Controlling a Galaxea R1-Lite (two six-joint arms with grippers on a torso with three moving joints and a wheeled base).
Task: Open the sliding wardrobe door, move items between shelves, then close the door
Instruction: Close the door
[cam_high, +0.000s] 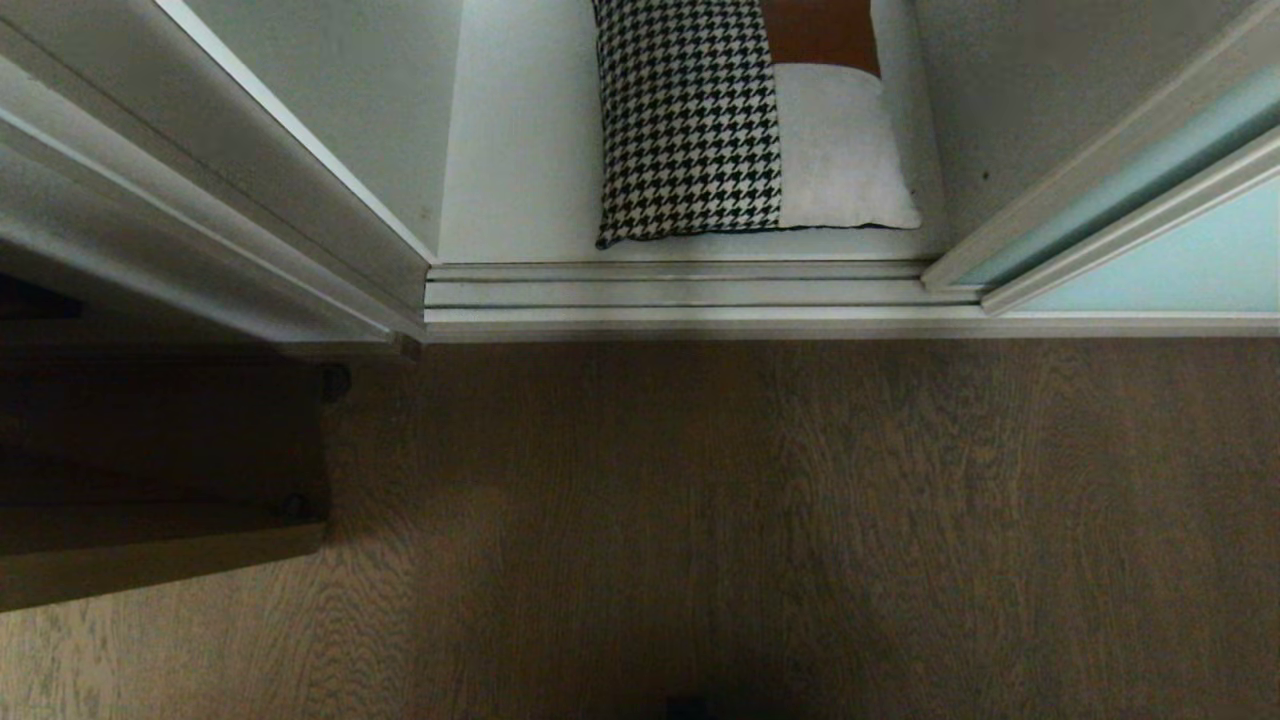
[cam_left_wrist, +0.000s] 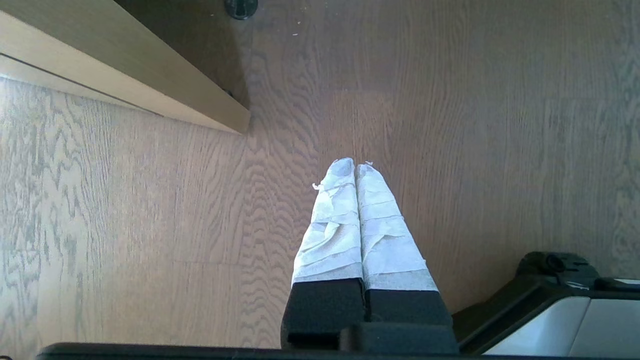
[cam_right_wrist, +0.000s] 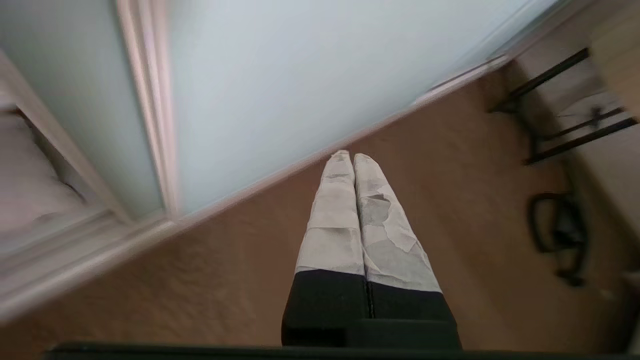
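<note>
Wood floor (cam_high: 760, 520), largest surface, spread in front of the floor track (cam_high: 680, 295). Door (cam_high: 1160, 250), pale aqua glass in a silver-white frame, slid aside at the right end of the track, wardrobe interior left exposed; seen also from the right wrist (cam_right_wrist: 300, 75). White side wall (cam_high: 200, 200) rising from the left end of the track. Dark wooden furniture (cam_high: 150, 470) standing on the floor in front of the track's left end. Shelf (cam_high: 520, 170), flat and white, directly behind the track. Cushion (cam_high: 740, 120) lying flat on the shelf, just behind the track and right of its middle: houndstooth half to the left, rust-brown and light-grey patches to the right. Right gripper (cam_right_wrist: 348, 156) hanging above the floor just in front of the door's bottom rail, jaws pressed together, nothing between them. Left gripper (cam_left_wrist: 355, 164) hanging over bare floor, near a pale wooden board (cam_left_wrist: 125, 75), jaws likewise together and empty. Neither gripper visible from the head.
</note>
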